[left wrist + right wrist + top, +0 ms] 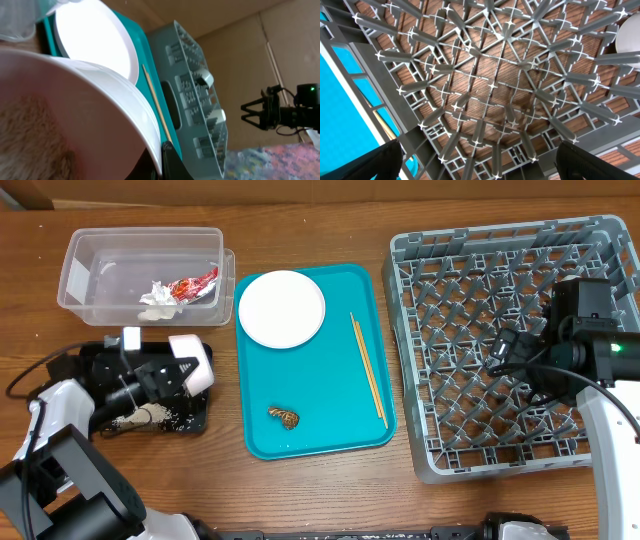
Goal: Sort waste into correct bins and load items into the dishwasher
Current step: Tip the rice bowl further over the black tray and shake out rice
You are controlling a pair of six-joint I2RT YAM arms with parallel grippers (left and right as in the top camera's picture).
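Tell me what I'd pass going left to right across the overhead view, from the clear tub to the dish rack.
clear tub → white plate → chopsticks → grey dish rack. The black tray and brown food scrap overlap others sideways, so they are left out.

The wooden desk (330, 500) carries a clear tub (72, 270) at ten o'clock, a black tray (192, 421) at eight, a teal tray (340, 410) centred and a grey rack (420, 360) at three.

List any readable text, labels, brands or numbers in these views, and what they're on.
None can be read.
The crumpled wrapper in the clear tub has red and white patches. They are too small to tell whether they are print.
The plate, teal tray, dish rack and bowl show no markings.
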